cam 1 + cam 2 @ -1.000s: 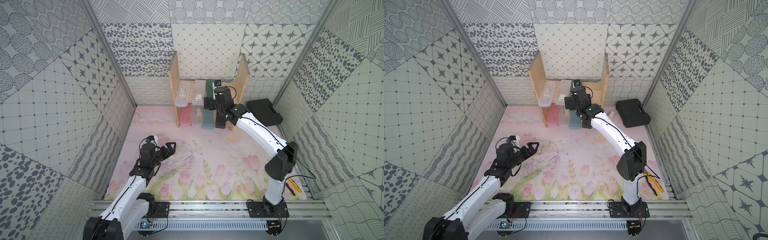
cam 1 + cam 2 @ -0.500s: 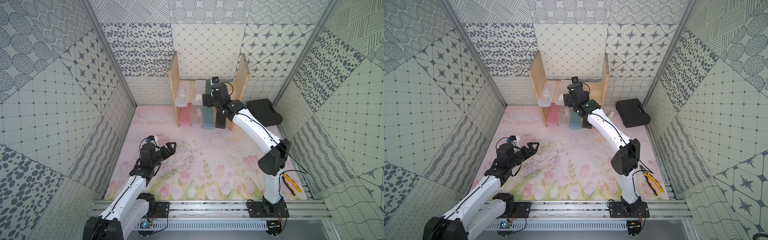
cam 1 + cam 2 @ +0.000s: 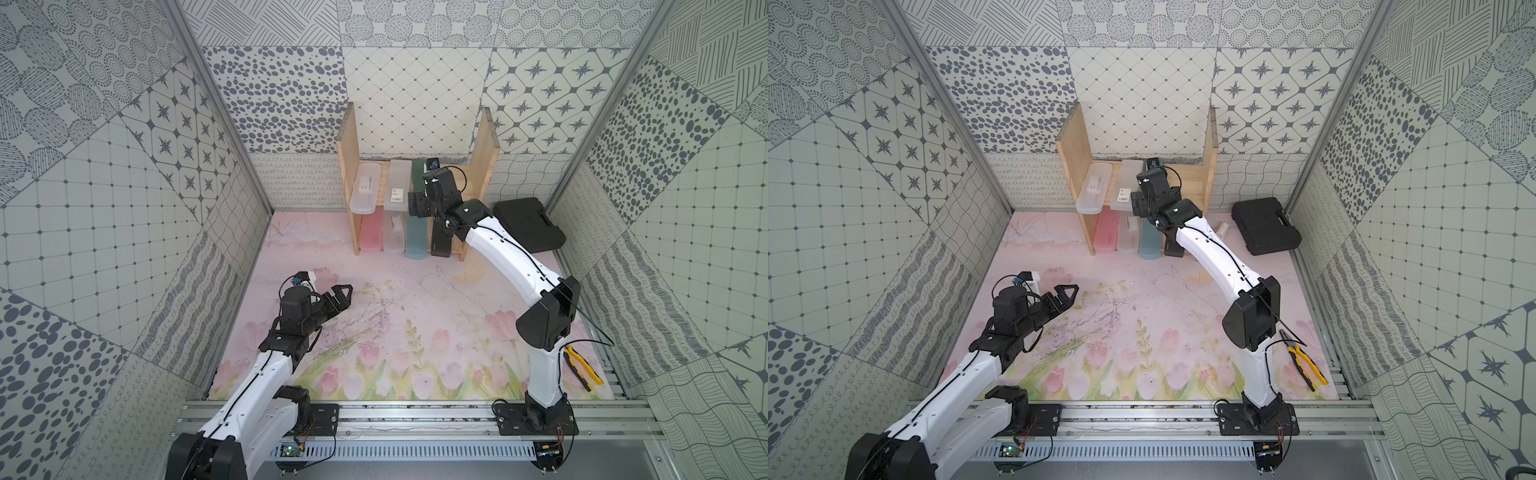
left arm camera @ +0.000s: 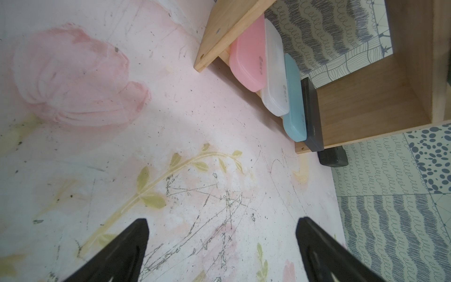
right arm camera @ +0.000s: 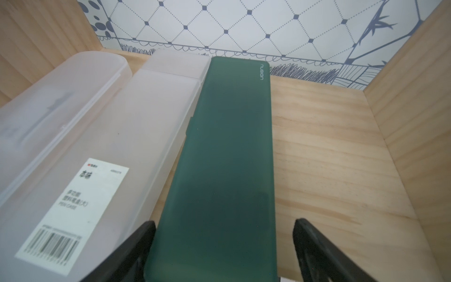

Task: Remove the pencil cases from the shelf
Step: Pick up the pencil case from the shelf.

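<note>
**Right gripper straddling the dark green case on the upper board**

Over on the left, the left gripper [image 4: 222, 221] is hanging low over the pink floral mat [image 3: 415, 316]. Its jaws are spread wide with nothing between them, well apart from the small two-tier shelf of light unpainted wood [image 3: 348, 166] at the back wall.

On the shelf's upper board, a frosted clear plastic case with rounded ends [image 3: 365, 187] is lying nearest the left side board. A frosted clear rectangular case with a barcode label [image 3: 398, 185] is just beside it, and a slim dark green plastic case [image 5: 227, 146] is close alongside that.

The right gripper [image 5: 224, 222] is sitting over the near end of the dark green case, jaws apart and straddling it. One finger is right against the edge on the labelled case's side; the other is standing off, with bare wood showing in the gap.

On the lower board, a pink case [image 3: 371, 230], a frosted clear case [image 3: 394, 232], a light blue case [image 3: 417, 239] and a black case [image 3: 440, 245] are lying side by side. A large black moulded case [image 3: 525, 224] is lying to the right of the shelf.
</note>
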Robot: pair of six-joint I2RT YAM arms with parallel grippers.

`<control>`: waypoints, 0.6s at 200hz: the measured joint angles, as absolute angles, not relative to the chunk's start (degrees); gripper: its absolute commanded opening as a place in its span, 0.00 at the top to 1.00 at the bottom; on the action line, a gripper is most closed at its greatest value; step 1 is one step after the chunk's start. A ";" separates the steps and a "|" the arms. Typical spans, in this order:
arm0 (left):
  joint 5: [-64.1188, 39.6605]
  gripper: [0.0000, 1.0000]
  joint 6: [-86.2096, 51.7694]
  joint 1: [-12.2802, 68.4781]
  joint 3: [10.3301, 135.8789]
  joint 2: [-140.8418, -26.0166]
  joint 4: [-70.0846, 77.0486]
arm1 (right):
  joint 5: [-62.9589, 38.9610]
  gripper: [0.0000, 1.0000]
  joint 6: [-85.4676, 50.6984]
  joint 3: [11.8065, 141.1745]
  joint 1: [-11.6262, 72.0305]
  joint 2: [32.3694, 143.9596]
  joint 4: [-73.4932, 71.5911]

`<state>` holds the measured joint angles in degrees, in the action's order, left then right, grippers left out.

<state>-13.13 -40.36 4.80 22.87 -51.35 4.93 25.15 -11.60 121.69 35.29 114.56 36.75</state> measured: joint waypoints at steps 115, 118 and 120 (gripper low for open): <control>-13.10 0.01 -40.47 4.80 22.87 -51.77 4.93 | 25.85 0.16 -10.79 124.31 34.37 117.69 37.39; -13.10 0.00 -40.47 4.80 22.87 -51.79 4.91 | 25.87 0.16 -10.72 124.42 34.35 117.73 37.43; -13.10 0.00 -40.47 4.80 22.87 -51.79 4.91 | 25.87 0.16 -10.68 124.55 34.35 117.80 37.50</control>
